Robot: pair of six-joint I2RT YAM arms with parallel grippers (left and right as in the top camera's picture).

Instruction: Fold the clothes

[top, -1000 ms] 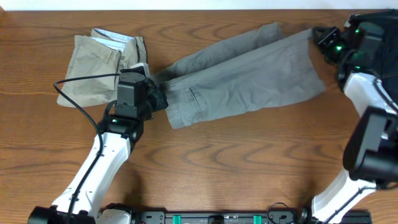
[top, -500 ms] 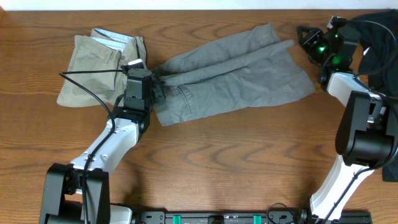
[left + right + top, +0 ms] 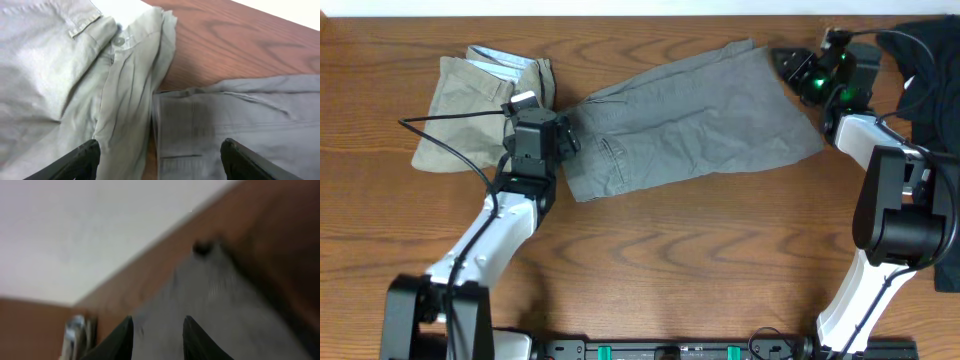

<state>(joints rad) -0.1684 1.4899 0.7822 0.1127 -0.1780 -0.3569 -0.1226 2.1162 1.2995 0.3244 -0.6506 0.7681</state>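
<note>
The grey shorts (image 3: 690,125) lie spread out across the middle of the table, waistband end to the left. Folded beige shorts (image 3: 470,105) rest beside them at the far left. My left gripper (image 3: 562,136) hovers over the gap between the two garments. In the left wrist view it (image 3: 160,159) stands wide open and holds nothing, with the beige shorts (image 3: 50,75) on one side and the grey shorts (image 3: 250,110) on the other. My right gripper (image 3: 782,60) sits at the grey shorts' far right corner. Its jaws (image 3: 159,337) are parted, with blurred grey cloth (image 3: 225,305) beyond them.
A dark garment (image 3: 930,60) is heaped at the table's far right corner behind the right arm. Bare wooden table (image 3: 720,260) stretches along the near side. The back edge of the table runs just behind both pairs of shorts.
Both grippers have opened and let go of the grey shorts, which have settled flatter and further left. The left arm drew back left; the right gripper moved left along the back edge.
</note>
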